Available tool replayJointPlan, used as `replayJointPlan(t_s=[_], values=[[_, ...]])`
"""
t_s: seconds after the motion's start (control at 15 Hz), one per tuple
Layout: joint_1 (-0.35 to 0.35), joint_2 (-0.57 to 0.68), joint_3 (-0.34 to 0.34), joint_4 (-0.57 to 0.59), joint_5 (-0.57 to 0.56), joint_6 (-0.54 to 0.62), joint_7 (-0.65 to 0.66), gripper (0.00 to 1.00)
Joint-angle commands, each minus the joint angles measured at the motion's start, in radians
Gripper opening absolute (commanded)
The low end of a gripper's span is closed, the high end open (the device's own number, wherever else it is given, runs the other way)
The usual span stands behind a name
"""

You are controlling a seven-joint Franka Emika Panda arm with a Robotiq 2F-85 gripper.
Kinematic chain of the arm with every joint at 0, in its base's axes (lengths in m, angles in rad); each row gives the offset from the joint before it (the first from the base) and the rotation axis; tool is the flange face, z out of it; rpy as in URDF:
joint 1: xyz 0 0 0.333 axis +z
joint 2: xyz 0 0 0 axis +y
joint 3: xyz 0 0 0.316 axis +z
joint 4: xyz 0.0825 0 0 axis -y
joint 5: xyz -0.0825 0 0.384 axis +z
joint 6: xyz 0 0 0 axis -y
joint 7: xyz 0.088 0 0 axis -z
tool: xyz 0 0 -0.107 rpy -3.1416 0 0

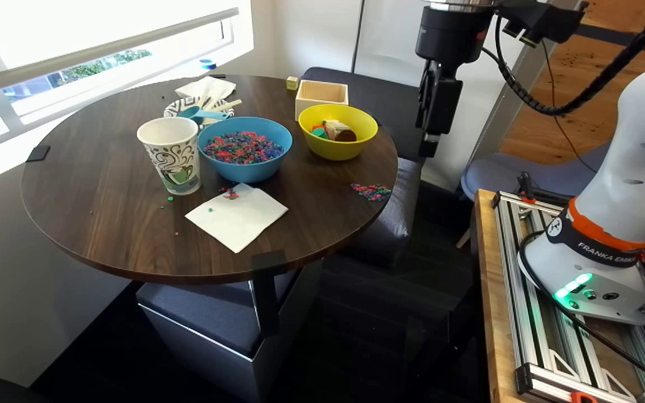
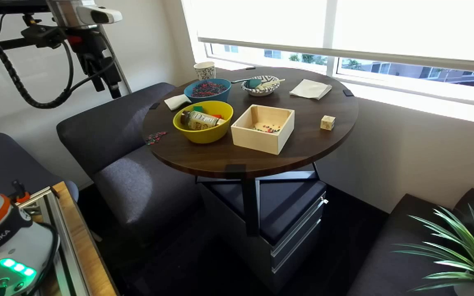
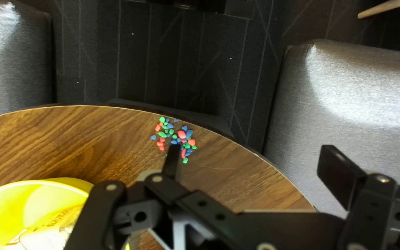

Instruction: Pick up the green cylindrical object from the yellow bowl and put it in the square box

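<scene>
The green cylindrical object (image 1: 319, 132) lies inside the yellow bowl (image 1: 338, 150), partly hidden by a bottle. It shows as a green patch in an exterior view (image 2: 198, 109) behind the bottle. The yellow bowl (image 2: 205, 137) stands near the table edge and is partly in the wrist view (image 3: 43, 185). The square box (image 2: 257, 139) of pale wood stands next to the bowl, with small coloured bits inside; it also shows in an exterior view (image 1: 321, 107). My gripper (image 3: 250, 156) is open and empty, high above the table's edge, to the side of the bowl (image 1: 430, 143).
A dark-lidded bottle (image 2: 202, 121) lies in the yellow bowl. A blue bowl (image 1: 244, 168) of coloured bits, a paper cup (image 1: 174, 162), a patterned bowl (image 2: 261, 89), napkins (image 1: 238, 218) and a small wooden cube (image 2: 327, 122) are on the round table. Loose bits (image 3: 182, 135) lie near its edge.
</scene>
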Motion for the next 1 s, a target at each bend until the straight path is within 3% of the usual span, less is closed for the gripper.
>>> replayJointPlan(t_s=[0.0,0.27,0.33,0.47,0.73,0.8,0.93], values=[[-0.069,-0.016,0.006,0.020,-0.042,0.061,0.108,1.00],[-0.178,0.003,-0.032,0.088,-0.092,0.124,0.183,1.00],[-0.189,0.022,-0.047,0.116,-0.112,0.115,0.148,1.00],[-0.169,0.066,-0.091,0.180,-0.145,0.029,-0.028,1.00],[-0.109,0.136,-0.139,0.240,-0.091,0.015,-0.237,1.00],[-0.140,0.080,-0.120,0.198,-0.113,0.032,-0.155,1.00],[-0.136,0.097,-0.122,0.209,-0.113,0.032,-0.162,1.00]])
